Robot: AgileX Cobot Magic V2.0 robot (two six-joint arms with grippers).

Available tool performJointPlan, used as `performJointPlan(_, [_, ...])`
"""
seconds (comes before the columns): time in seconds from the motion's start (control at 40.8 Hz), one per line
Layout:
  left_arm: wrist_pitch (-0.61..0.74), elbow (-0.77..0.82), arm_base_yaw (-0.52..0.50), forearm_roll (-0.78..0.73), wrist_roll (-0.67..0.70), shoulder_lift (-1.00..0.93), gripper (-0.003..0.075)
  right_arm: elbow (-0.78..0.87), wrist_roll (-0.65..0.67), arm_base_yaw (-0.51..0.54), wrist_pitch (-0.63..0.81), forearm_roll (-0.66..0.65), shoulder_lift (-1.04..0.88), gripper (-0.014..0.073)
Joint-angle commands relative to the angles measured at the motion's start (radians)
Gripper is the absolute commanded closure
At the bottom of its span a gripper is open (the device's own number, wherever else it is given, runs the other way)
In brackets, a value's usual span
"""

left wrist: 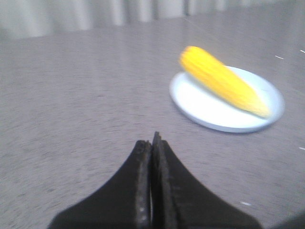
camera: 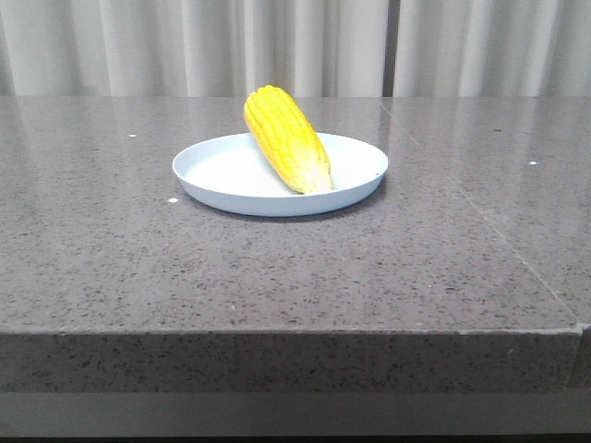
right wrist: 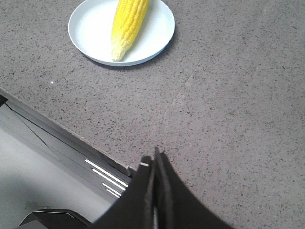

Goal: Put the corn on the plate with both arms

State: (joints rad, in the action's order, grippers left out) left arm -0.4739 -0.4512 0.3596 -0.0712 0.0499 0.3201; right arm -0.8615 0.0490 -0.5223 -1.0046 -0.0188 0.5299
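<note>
The yellow corn (camera: 284, 140) lies on the pale blue-white plate (camera: 212, 171) in the middle of the grey stone table, its pale tip toward the front and its butt end resting over the far rim. It also shows in the left wrist view (left wrist: 221, 81) on the plate (left wrist: 200, 107), and in the right wrist view (right wrist: 127, 25) on the plate (right wrist: 88, 28). My left gripper (left wrist: 151, 143) is shut and empty, well back from the plate. My right gripper (right wrist: 153, 160) is shut and empty, over the table's front edge. Neither gripper shows in the front view.
The grey speckled table (camera: 295, 268) ends at a front edge (camera: 295, 334). A pale curtain (camera: 295, 46) hangs behind it. In the right wrist view the table's edge and the floor (right wrist: 38, 157) lie below the gripper.
</note>
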Motion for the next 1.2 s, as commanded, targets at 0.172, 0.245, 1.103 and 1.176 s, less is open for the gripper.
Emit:
performJointPlan(0.172, [0.290, 0.308, -0.282, 0.133, 0.002, -0.299, 0.0740, -0.021, -0.006, -0.001, 0.065, -0.009, 0.003, 0.0680])
performJointPlan(0.245, [0.304, 0.353, -0.318, 0.133, 0.002, -0.348, 0.0740, -0.021, -0.006, -0.001, 0.065, -0.009, 0.003, 0.0680])
performJointPlan(1.103, [0.521, 0.483, -0.280, 0.036, -0.035, -0.343, 0.0741, -0.021, -0.006, -0.001, 0.065, -0.009, 0.003, 0.0680])
performJointPlan(1.176, [0.523, 0.483, -0.280, 0.036, -0.043, -0.343, 0.0741, -0.021, -0.006, -0.001, 0.065, -0.009, 0.003, 0.0680])
